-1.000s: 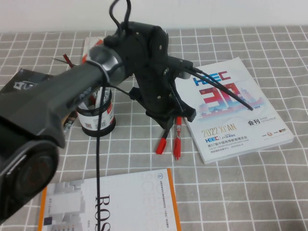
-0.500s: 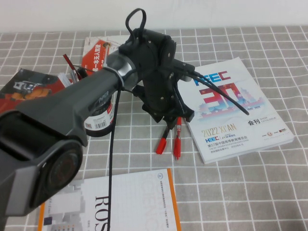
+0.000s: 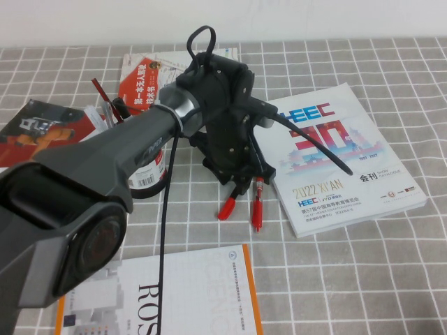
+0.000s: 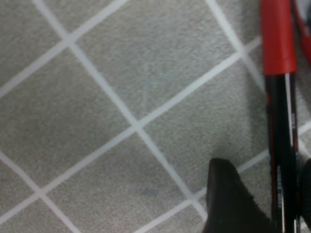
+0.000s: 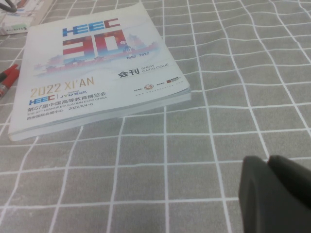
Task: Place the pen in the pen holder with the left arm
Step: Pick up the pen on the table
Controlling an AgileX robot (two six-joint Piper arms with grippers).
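Observation:
The pen (image 3: 228, 202) lies on the checked cloth, its red cap (image 4: 277, 34) pointing toward the front and its black barrel (image 4: 282, 160) running under my left gripper (image 3: 237, 183). That gripper is down at the cloth and open. Its fingers (image 4: 228, 199) straddle the barrel, one on each side, close to it. The pen holder (image 3: 147, 178) stands to the left and is mostly hidden behind my left arm; only its white label and lower rim show. My right gripper (image 5: 268, 162) is shut and empty, well above bare cloth near the catalogue.
An all-red pen (image 3: 257, 202) lies just right of the pen. A white HEEC catalogue (image 3: 342, 157) sits to the right. A ROS book (image 3: 167, 300) is at the front, a red booklet (image 3: 147, 77) at the back and a dark book (image 3: 42, 129) at the left.
My left gripper has gone from shut to open and come down around the pen's barrel. The pen's red cap end has shifted slightly left.

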